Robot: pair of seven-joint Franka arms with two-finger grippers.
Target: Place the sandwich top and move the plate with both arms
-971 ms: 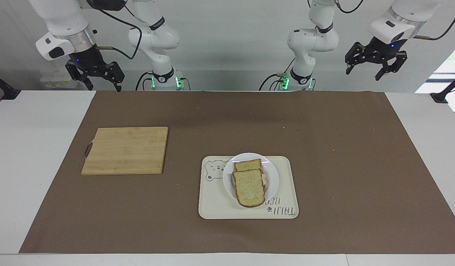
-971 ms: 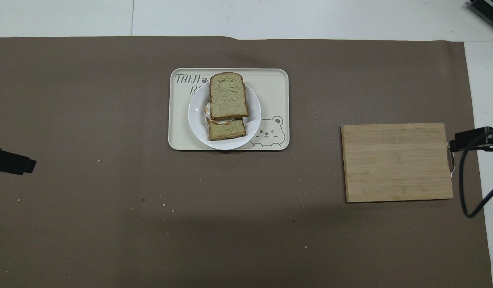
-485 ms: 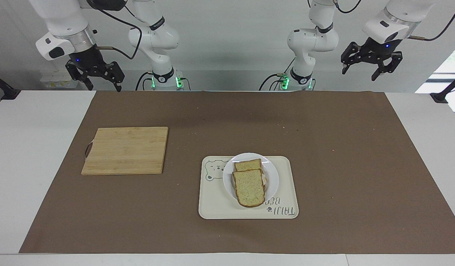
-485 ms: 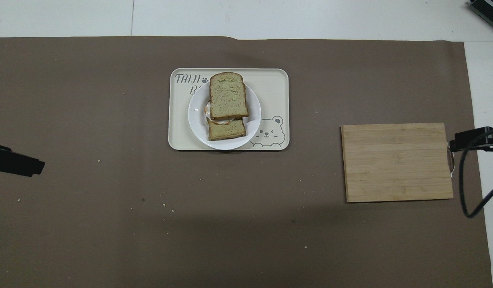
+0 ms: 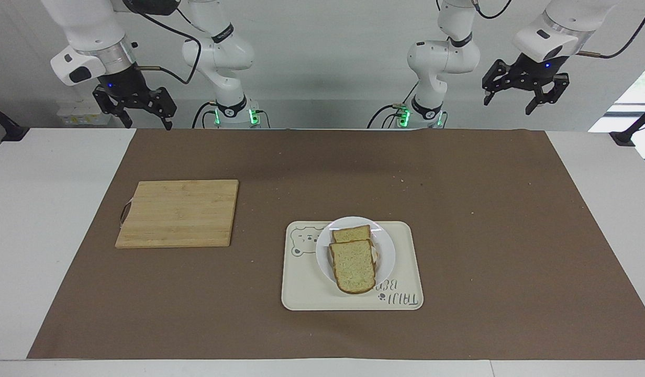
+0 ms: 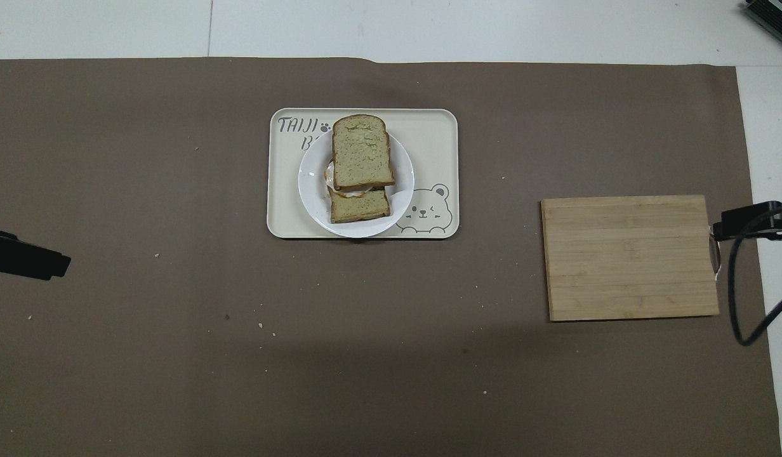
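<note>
The sandwich top, a speckled pale slice with brown crust, lies on a second bread slice on the round white plate. It is shifted away from the robots, so the lower slice's nearer end shows, and a little egg white peeks out between them. In the overhead view the top slice overhangs the plate's rim. My left gripper is open and empty, high over the mat's edge at its own end. My right gripper is open and empty, high at its own end, waiting.
The plate stands on a cream rectangular tray with a bear drawing in the middle of the brown mat. A wooden cutting board lies toward the right arm's end. Crumbs dot the mat. Both gripper tips show at the overhead view's sides.
My left gripper has shifted slightly toward the table's middle. The right arm, bread, plate and tray have not moved.
</note>
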